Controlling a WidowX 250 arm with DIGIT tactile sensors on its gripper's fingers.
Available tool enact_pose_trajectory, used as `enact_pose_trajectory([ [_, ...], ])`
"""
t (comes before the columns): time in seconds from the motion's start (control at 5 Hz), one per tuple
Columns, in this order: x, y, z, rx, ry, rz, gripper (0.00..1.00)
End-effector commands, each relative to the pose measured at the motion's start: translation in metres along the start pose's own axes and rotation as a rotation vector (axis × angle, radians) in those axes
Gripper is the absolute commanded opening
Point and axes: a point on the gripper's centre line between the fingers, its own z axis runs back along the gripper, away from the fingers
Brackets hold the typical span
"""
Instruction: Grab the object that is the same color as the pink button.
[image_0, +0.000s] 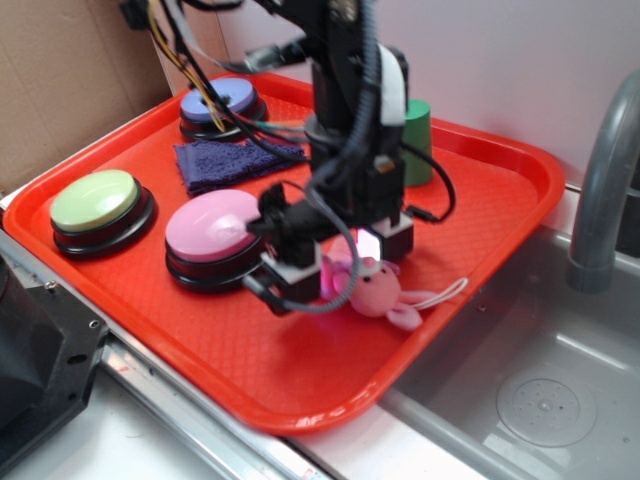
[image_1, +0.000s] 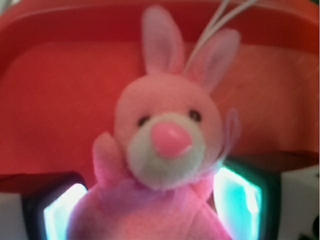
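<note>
The object, a small pink plush bunny with a white string loop, lies on the red tray near its front-right rim. My gripper is down over it, one finger on each side of its body. In the wrist view the bunny fills the frame. Its body sits between the two glowing pads, not gripped by them. The gripper is open around the bunny. The pink button, a round pink dome on a black base, stands just left of the gripper.
A green-topped button stands at the tray's left and a purple-topped one at the back. A dark blue cloth lies between them. A green cup stands behind the arm. A sink and faucet are on the right.
</note>
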Motion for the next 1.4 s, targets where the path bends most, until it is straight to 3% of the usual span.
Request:
enact_pose_trajectory([
  [0.0, -0.001, -0.031, -0.007, -0.032, -0.025, 0.012, 0.0],
  [0.6, -0.035, -0.078, 0.107, 0.181, 0.19, 0.694, 0.0],
  [0.8, -0.041, -0.106, 0.153, 0.23, 0.187, 0.948, 0.0],
  [1.0, -0.038, -0.119, 0.189, 0.255, 0.113, 1.197, 0.0],
  [1.2, -0.041, -0.122, 0.197, 0.322, 0.047, 1.387, 0.0],
])
